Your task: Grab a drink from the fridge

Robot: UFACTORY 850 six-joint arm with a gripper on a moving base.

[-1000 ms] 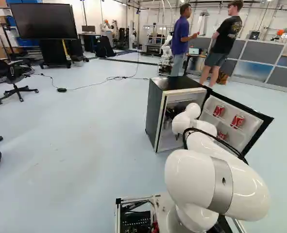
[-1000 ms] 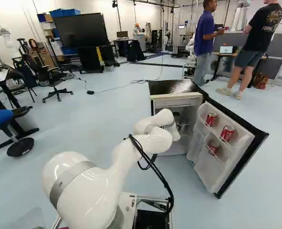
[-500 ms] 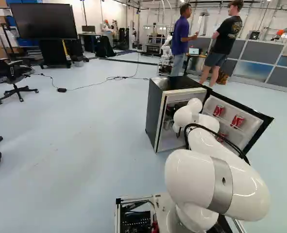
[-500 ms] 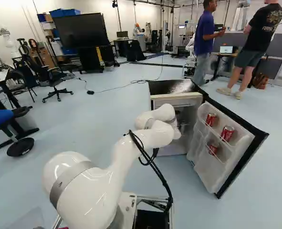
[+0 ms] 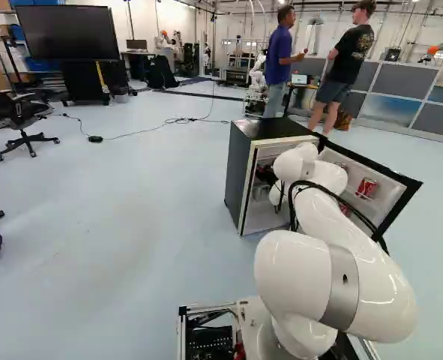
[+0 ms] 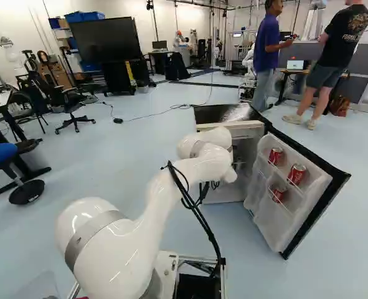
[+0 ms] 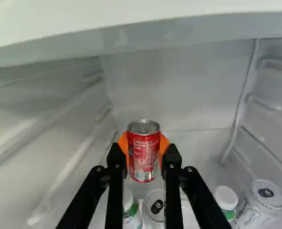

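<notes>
Gripped metal can (image 7: 143, 151), 2 bottles (image 7: 225, 198), probably plastic

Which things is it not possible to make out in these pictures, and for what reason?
- Wrist view: the pad surfaces of the black gripper, behind the held red metal can.
- Wrist view: bases of the white-capped bottle and silver-white can, cut off by the edge.
- Left base view: two red door cans, partly behind the white arm.

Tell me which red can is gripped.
The red can between the gripper's orange pads, inside the fridge; the other red cans sit in the door.
</notes>
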